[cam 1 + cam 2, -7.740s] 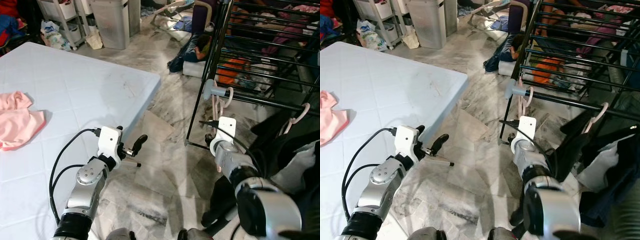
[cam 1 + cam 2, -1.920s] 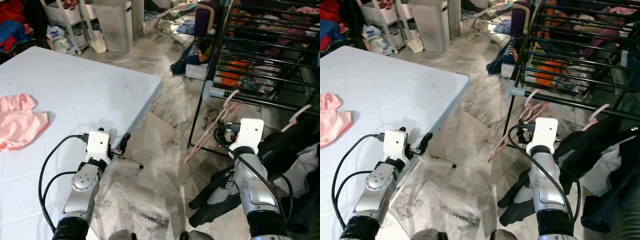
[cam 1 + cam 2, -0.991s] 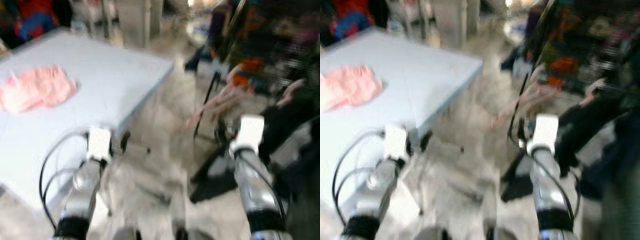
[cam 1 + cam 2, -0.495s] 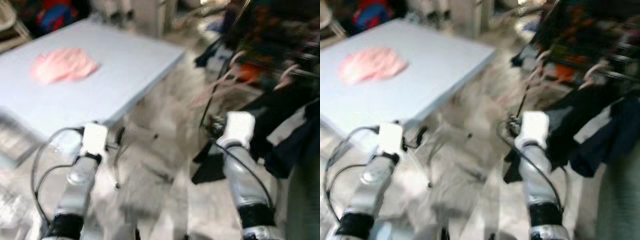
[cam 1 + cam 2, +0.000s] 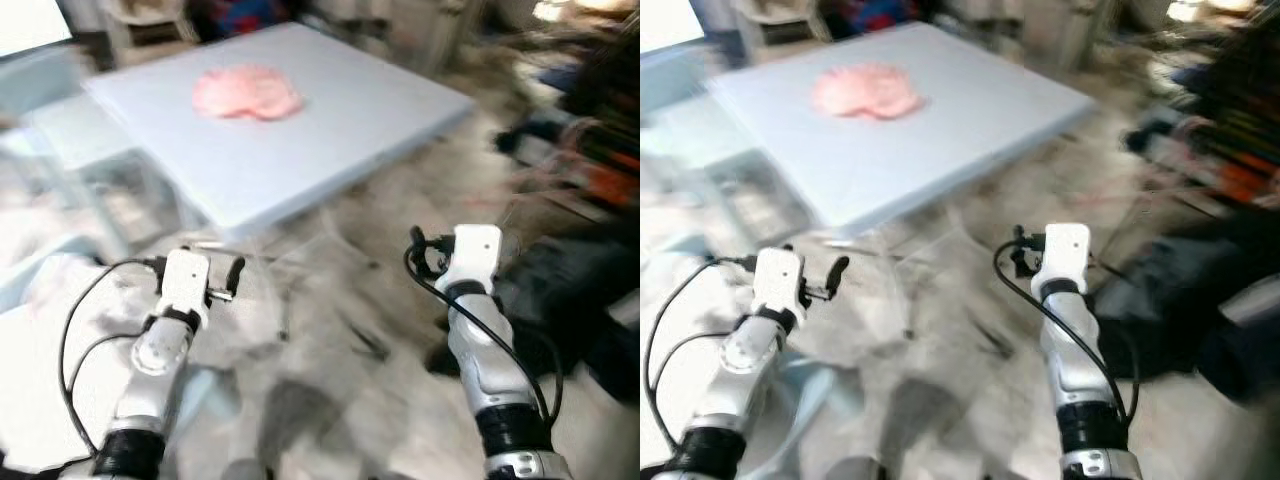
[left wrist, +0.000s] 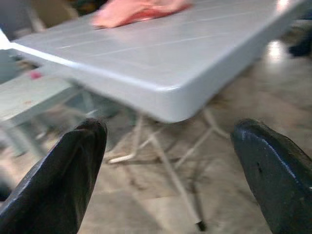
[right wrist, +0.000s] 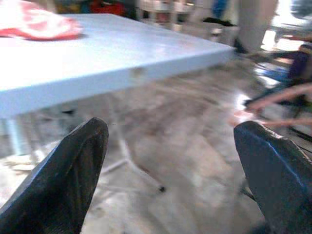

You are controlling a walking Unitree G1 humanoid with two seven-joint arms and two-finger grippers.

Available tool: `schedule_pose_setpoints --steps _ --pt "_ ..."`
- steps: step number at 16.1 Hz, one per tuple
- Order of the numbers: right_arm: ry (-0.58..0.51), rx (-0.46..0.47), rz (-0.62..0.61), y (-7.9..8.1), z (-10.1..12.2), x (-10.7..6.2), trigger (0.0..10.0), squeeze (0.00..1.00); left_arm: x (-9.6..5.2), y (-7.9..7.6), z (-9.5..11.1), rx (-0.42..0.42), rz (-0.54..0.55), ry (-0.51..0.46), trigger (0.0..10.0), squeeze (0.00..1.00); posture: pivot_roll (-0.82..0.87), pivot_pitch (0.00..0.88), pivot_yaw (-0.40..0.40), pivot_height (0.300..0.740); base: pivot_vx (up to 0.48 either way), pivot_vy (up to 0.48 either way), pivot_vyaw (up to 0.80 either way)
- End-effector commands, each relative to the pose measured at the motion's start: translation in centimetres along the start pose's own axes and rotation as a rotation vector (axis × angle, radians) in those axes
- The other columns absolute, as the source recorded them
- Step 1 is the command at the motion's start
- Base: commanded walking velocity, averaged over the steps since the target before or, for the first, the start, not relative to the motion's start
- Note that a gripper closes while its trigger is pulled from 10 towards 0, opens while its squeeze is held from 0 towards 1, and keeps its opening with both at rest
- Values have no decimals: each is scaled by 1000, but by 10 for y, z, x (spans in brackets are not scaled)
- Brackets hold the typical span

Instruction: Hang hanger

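Pale blue table (image 5: pixel 330 130) is sitting in the upper middle of the blurry head views, with a pink cloth (image 5: pixel 246 92) lying on it.
Both silver arms are reaching forward low in the frame, left gripper (image 5: pixel 232 275) and right gripper (image 5: pixel 418 250) both empty. Pink hanger (image 7: pixel 280 97) is showing blurred at the right edge of the right wrist view, by the dark rack. Black fingers (image 6: pixel 73 170) are standing wide apart in both wrist views.

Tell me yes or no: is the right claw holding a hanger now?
No. In the right wrist view the right claw is open, with bare floor between its fingers.
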State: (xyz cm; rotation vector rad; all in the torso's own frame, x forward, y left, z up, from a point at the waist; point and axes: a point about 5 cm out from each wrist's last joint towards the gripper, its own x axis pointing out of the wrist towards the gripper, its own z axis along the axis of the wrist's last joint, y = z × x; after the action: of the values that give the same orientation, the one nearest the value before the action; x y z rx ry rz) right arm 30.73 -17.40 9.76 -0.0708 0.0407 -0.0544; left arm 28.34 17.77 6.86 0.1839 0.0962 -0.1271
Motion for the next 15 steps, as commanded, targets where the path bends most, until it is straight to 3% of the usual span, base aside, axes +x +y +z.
schedule_pose_setpoints --steps 1,11,15 --pt "-7 5 12 2 3 3 10000 0 1 4 -1 13 18 7 10000 0 22 0 2 740 0 0 800" --pt "-18 2 60 5 4 0 10000 0 7 24 -7 -14 171 59 10000 0 12 0 -2 740 0 0 800" --pt "-20 6 66 6 4 0 10000 0 8 39 -10 -46 259 100 10000 0 15 0 -3 740 0 0 800"
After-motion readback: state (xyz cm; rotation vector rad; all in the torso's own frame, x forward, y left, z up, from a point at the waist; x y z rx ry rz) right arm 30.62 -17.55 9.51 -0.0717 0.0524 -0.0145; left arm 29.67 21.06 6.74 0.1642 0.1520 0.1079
